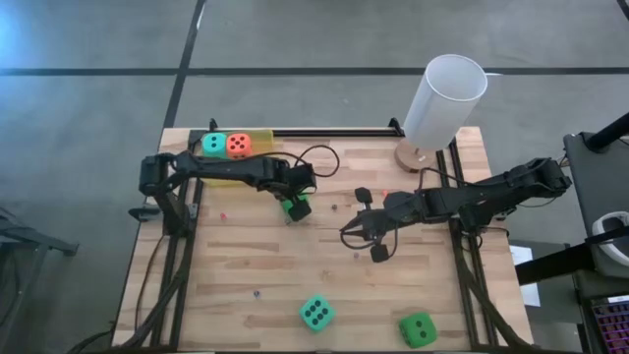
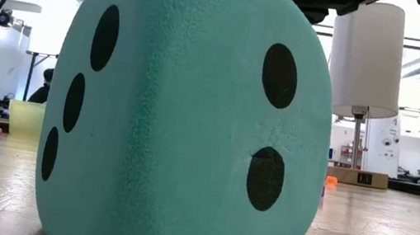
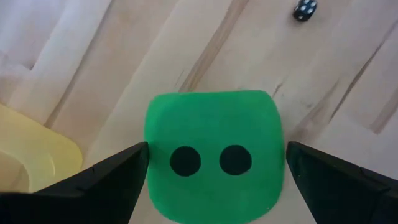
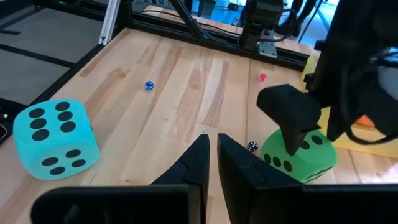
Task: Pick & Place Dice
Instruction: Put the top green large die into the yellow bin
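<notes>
Green die [image 3: 213, 160] sits between left claw [image 3: 214, 180] fingers, spread wide apart; right claw [image 4: 211, 163] together.

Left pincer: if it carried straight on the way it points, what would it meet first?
Most likely the green die between its open fingers, then the wooden table beneath; depth is unclear.

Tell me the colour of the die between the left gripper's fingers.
Bright green die with black pips; left wrist view shows it best.

five dice: two green [image 1: 294, 206] [image 1: 417, 328], two teal [image 1: 213, 145] [image 1: 315, 314], one orange-red [image 1: 238, 146].
</notes>
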